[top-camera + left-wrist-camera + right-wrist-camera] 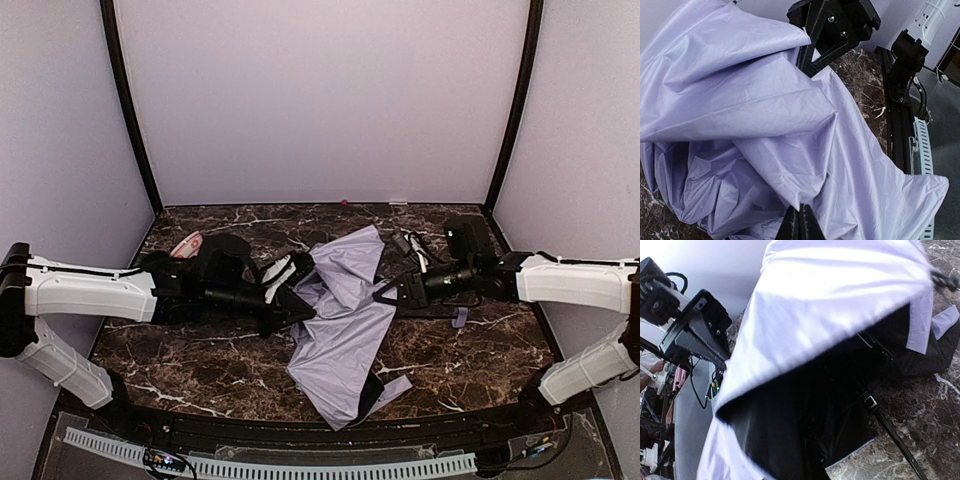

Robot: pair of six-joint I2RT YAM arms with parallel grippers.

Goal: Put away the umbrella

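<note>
- The dark marbled table [480, 360] fills the floor of the top view, with pale walls on 3 sides.
- The umbrella [345, 340] lies collapsed and crumpled at the table's centre. Its lavender canopy spreads from about 12 o'clock down to a point near 6 o'clock at the front edge.
- We see the canopy's black underside [790, 430] in the right wrist view, folded open beneath the lavender skin. The thin black shaft [890, 432] runs toward 5 o'clock over the marble.
- The left gripper [298, 313] reaches in from 9 o'clock. In its own wrist view the 2 fingers [795, 225] are pressed together, with a peak of canopy fabric pinched at their tips.
- The right gripper [385, 293] comes in from 3 o'clock and meets the canopy's edge. Its jaws are nearly closed.
- A red-patterned bowl [187, 243] sits at about 10 o'clock, just behind the left arm and mostly hidden by it.
</note>
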